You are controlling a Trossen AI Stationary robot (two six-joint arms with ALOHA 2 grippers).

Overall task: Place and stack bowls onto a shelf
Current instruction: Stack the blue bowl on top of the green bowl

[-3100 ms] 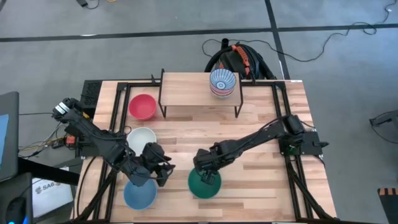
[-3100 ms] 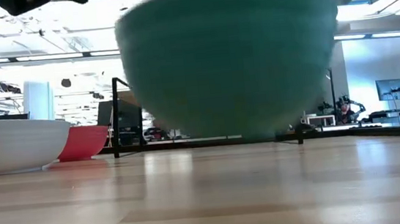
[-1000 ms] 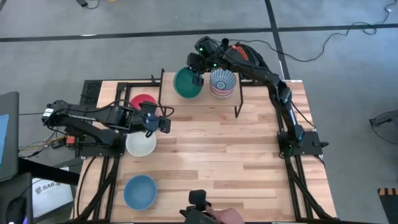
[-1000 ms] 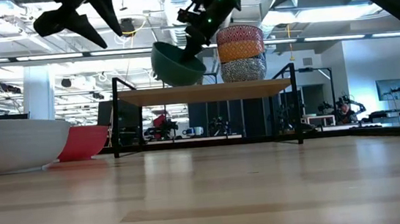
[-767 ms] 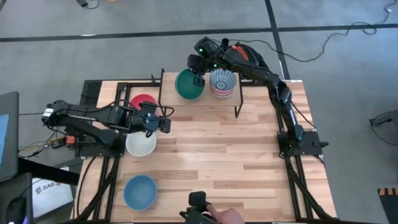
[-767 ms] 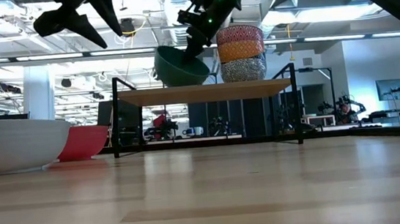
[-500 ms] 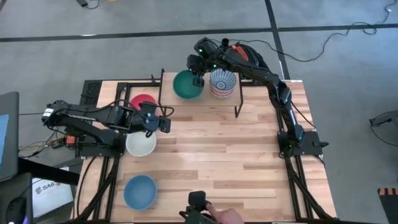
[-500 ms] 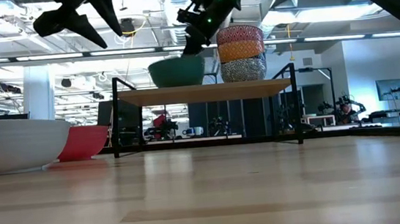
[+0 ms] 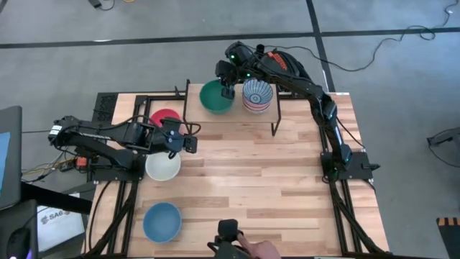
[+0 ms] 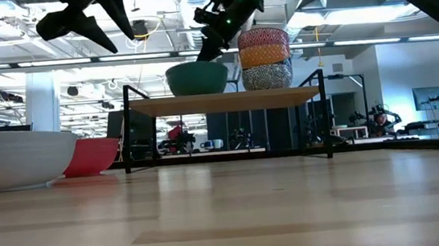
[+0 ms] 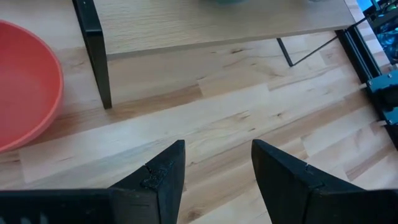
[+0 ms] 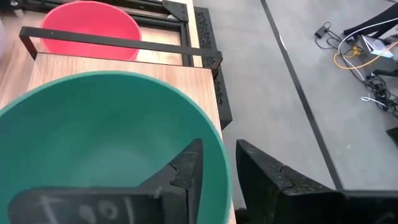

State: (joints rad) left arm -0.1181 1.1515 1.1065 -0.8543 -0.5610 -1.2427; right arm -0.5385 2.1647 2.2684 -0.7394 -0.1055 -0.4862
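Note:
The green bowl (image 9: 214,98) sits level on the left part of the shelf's wooden top (image 9: 230,115), next to a stack of patterned bowls (image 9: 256,96). In the low view the green bowl (image 10: 197,77) and the stack (image 10: 265,57) stand on the shelf board (image 10: 225,100). My right gripper (image 9: 228,89) is opening at the green bowl's rim. My left gripper (image 9: 190,137) hangs open above the table between the red bowl (image 9: 165,121) and the white bowl (image 9: 163,165). A light blue bowl (image 9: 161,221) rests near the table's near edge. My right gripper is at the green bowl's rim (image 12: 219,149) on the side toward the stack. One finger (image 12: 186,168) is inside the bowl and the other (image 12: 267,177) outside it. The fingers come slanting down from above. The bowl rests upright with its base on the shelf top.
The shelf's black legs (image 11: 93,43) stand on the table beside the red bowl (image 11: 25,93). Bare tabletop lies in the middle and on the right (image 9: 287,180). A person's hand (image 9: 251,250) with a dark object shows at the near edge.
My right gripper has risen over the shelf and levelled the green bowl. The bowl was tilted and held above the board a second ago; now it sits flat on the shelf top, left of the stack. My left arm has moved away from the blue bowl.

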